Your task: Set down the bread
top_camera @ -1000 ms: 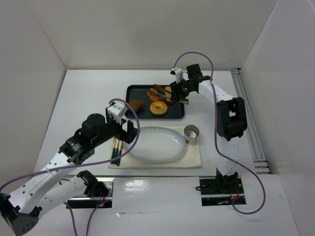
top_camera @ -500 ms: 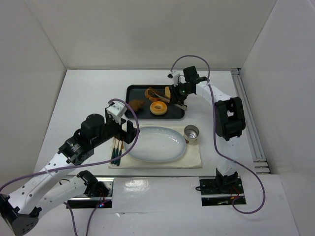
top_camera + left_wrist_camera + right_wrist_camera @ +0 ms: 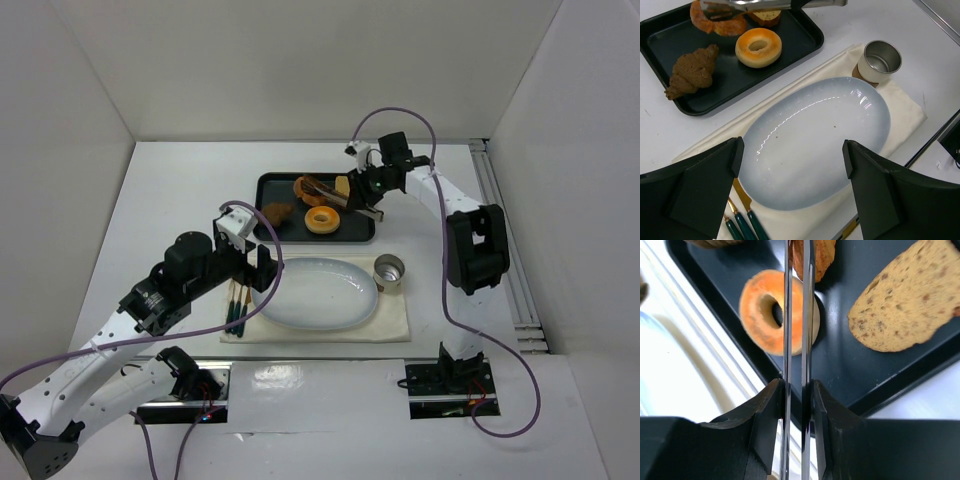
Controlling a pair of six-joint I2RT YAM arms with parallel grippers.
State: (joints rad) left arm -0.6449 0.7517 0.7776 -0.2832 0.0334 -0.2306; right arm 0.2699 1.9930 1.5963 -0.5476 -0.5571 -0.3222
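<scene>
The bread [image 3: 304, 187] [image 3: 715, 22] [image 3: 820, 257] is a glossy reddish-orange pastry at the back of the black tray [image 3: 270, 185]. My right gripper [image 3: 372, 195] [image 3: 797, 390] is shut on metal tongs [image 3: 340, 197] [image 3: 770, 5] [image 3: 788, 340]. Their two blades run almost parallel and their tips pinch the bread. Whether the bread is lifted off the tray I cannot tell. My left gripper [image 3: 268, 270] [image 3: 792, 147] hangs open over the left end of the oval plate [image 3: 315, 292] [image 3: 815, 140] with nothing between its fingers.
The tray also holds a ring donut [image 3: 321, 219] [image 3: 758, 47] [image 3: 772, 317], a dark brown croissant [image 3: 277, 212] [image 3: 692, 70] and a tan slice [image 3: 343, 187] [image 3: 905, 295]. A metal cup [image 3: 389, 271] [image 3: 882, 60] and green-handled cutlery [image 3: 238, 305] [image 3: 740, 220] flank the plate on a cloth [image 3: 395, 320].
The tongs have closed from a spread position onto the bread, and my right wrist has shifted slightly over the tray's right end. The left arm has stayed put.
</scene>
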